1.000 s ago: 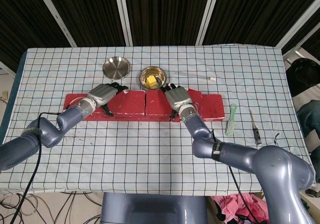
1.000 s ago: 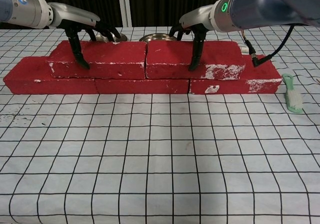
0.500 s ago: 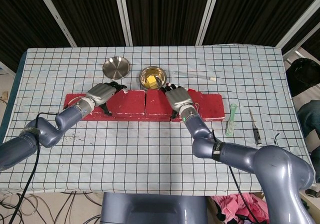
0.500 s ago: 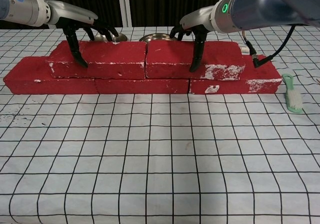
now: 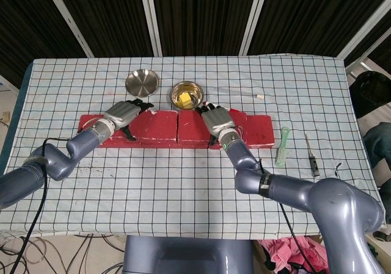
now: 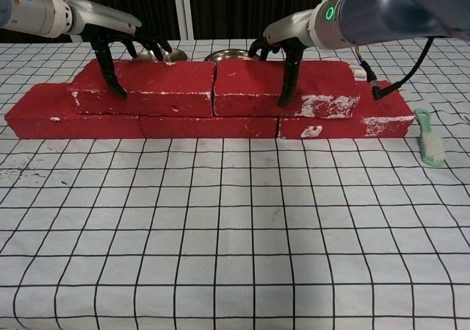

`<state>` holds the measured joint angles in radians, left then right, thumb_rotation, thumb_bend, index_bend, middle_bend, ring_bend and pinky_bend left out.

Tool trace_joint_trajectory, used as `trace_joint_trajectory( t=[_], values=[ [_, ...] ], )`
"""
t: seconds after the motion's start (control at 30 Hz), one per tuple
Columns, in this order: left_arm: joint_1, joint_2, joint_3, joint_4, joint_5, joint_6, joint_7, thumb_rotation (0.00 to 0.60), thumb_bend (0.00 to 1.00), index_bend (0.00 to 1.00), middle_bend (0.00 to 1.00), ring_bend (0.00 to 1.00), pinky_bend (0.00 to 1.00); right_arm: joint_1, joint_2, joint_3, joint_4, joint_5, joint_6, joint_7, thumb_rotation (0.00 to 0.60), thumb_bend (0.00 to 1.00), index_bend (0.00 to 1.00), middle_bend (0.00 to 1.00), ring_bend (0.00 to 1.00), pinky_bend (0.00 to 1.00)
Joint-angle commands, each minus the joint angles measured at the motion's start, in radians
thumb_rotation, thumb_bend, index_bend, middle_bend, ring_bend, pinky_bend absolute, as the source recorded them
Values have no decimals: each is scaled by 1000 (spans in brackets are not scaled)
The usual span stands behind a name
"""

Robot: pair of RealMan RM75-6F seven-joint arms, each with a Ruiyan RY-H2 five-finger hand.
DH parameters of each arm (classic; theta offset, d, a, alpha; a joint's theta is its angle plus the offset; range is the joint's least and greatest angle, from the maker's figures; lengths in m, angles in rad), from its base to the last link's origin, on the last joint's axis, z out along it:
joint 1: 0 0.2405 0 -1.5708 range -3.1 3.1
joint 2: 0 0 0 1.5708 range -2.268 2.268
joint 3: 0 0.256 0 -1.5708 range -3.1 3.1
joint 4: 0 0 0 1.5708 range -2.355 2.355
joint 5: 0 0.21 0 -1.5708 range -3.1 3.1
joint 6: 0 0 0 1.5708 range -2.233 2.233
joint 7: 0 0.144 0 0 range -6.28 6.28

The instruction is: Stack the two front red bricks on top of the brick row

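Two red bricks lie end to end on top of the lower brick row (image 6: 66,117): the left top brick (image 6: 161,87) and the right top brick (image 6: 323,84). My left hand (image 5: 122,113) arches over the left top brick's left end, with its thumb (image 6: 109,76) hanging before the front face and its fingers spread above the back edge. My right hand (image 5: 215,120) straddles the right top brick (image 5: 189,127), thumb (image 6: 288,80) pressed on the front face and fingers curled over the back.
Behind the bricks stand an empty steel bowl (image 5: 142,82) and a bowl with something yellow in it (image 5: 186,94). A green brush (image 6: 429,142) lies right of the row, a thin tool (image 5: 312,158) further right. A white stick (image 5: 238,92) lies at the back.
My left hand has barely moved, only a touch left along its brick. The right hand and both top bricks have stayed put.
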<state>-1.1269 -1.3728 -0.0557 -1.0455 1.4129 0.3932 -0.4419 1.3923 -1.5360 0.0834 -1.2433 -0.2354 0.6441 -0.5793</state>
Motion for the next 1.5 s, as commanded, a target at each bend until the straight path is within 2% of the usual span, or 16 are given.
trace_joint_trajectory(
  t=[0.03, 1.33, 1.5],
  values=[
    [0, 0, -1, -1, -3, -2, 3, 600, 0, 39, 104, 0, 139, -1, 1, 3, -3, -8, 3, 4, 600, 0, 0, 58, 0, 151],
    [6, 1, -26, -18, -36, -19, 54, 600, 0, 37, 104, 0, 140, -13, -5, 9, 3, -27, 17, 5, 600, 0, 0, 56, 0, 151],
    [11, 9, -28, -27, -38, -14, 57, 600, 0, 37, 103, 0, 135, -14, -7, 12, -5, -34, 29, 5, 600, 0, 0, 56, 0, 127]
  ],
)
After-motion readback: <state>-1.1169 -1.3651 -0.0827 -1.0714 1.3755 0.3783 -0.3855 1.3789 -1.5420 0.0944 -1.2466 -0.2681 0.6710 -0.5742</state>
